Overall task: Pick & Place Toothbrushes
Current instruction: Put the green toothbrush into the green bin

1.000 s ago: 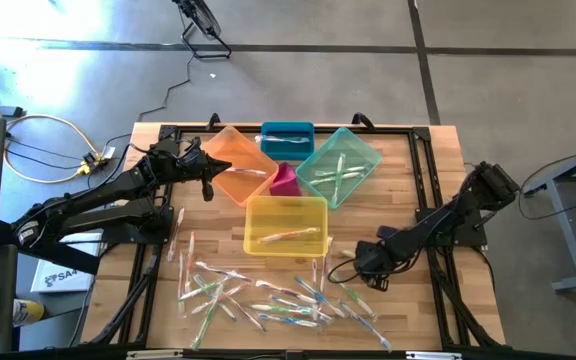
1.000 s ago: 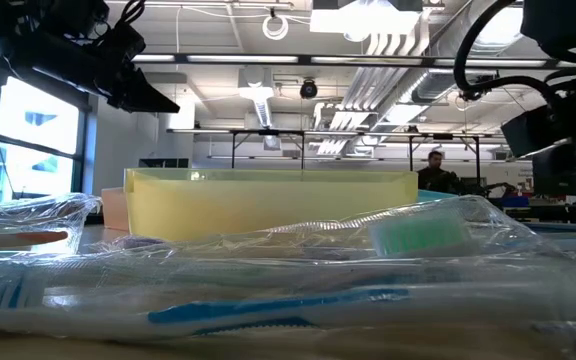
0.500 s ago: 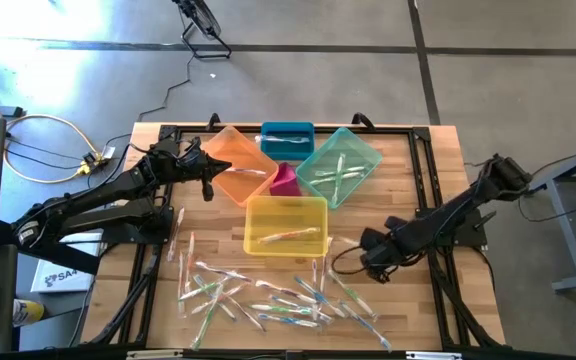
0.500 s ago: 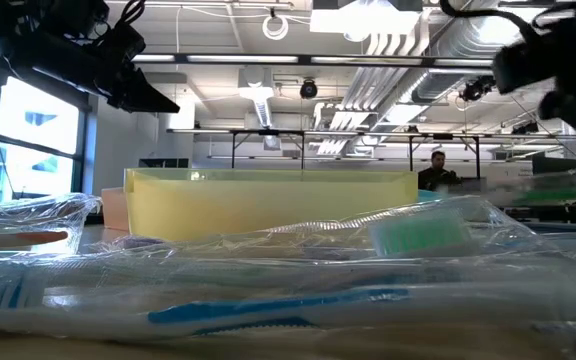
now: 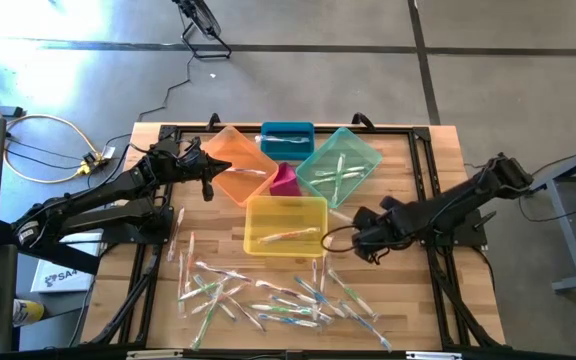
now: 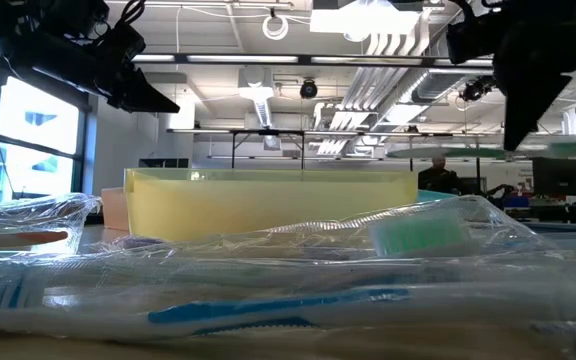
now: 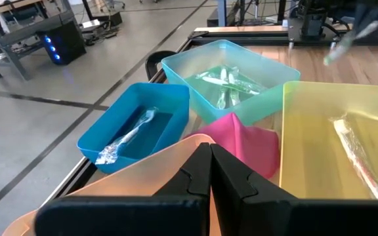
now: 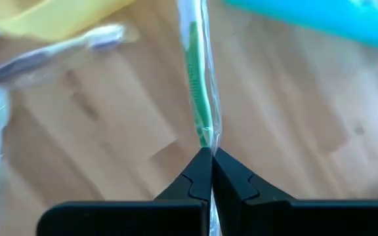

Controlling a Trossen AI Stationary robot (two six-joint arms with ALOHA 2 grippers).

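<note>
From the high view I am counting five translucent plastic bins on the slatted wooden table (image 5: 418,170): an orange bin (image 5: 230,165), a blue bin (image 5: 287,140), a teal bin (image 5: 340,166), a small pink bin (image 5: 285,180) and a yellow bin (image 5: 285,224). Dozens of thin wrapped toothbrushes (image 5: 268,295) are lying scattered on the near part of the table; I cannot count them exactly. My left gripper (image 5: 206,187) is hovering by the orange bin, and my right gripper (image 5: 357,237) is sitting just beside the yellow bin.

In the low view, toothbrushes in crinkled clear wrap are filling the foreground, one with a blue handle, one with a green head. The yellow bin is standing behind them.

In the left wrist view, the fingers are pressed together, holding nothing; the blue, teal and yellow bins are each holding wrapped toothbrushes.

In the right wrist view, the fingers are pinching a green-accented wrapped toothbrush (image 8: 199,98) above the wood, between the yellow and teal bins.
</note>
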